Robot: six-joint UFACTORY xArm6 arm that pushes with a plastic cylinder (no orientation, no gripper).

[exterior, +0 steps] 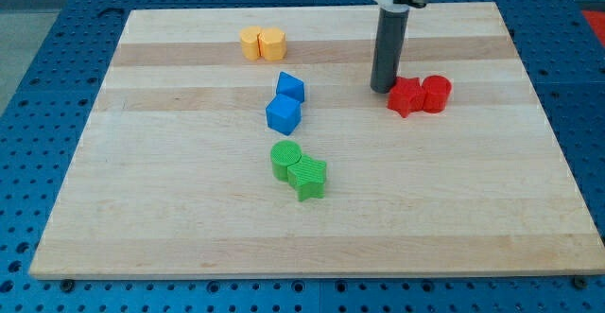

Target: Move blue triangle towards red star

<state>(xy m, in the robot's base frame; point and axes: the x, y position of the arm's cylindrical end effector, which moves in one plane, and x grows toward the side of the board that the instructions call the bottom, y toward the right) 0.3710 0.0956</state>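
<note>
My tip (381, 89) rests on the table (189, 228) just beside the red star (405, 96), on the star's view-left side and a touch toward the view's top; whether it touches the star cannot be told. There is no gripper on this arm, so nothing is held: the rod simply stands upright with its lower end bare. Taking the red star as the landmark, a red cylinder (436, 94) sits against its view-right side. The blue triangle (290, 88) lies well to the star's view-left, at about the same height in the view, so it is also to the view-left of my tip with open table between them. A blue cube (283, 114) sits just below the triangle, touching or nearly so. Further from the star, toward the view's bottom left, are 2 green blocks (298, 170), and toward the top left, 2 yellow blocks (262, 43). The relation that matters: my tip stands between triangle and star, on the wrong side for pushing. I judge it must pass round to the triangle's far, view-left side, then push toward the view's right.
</note>
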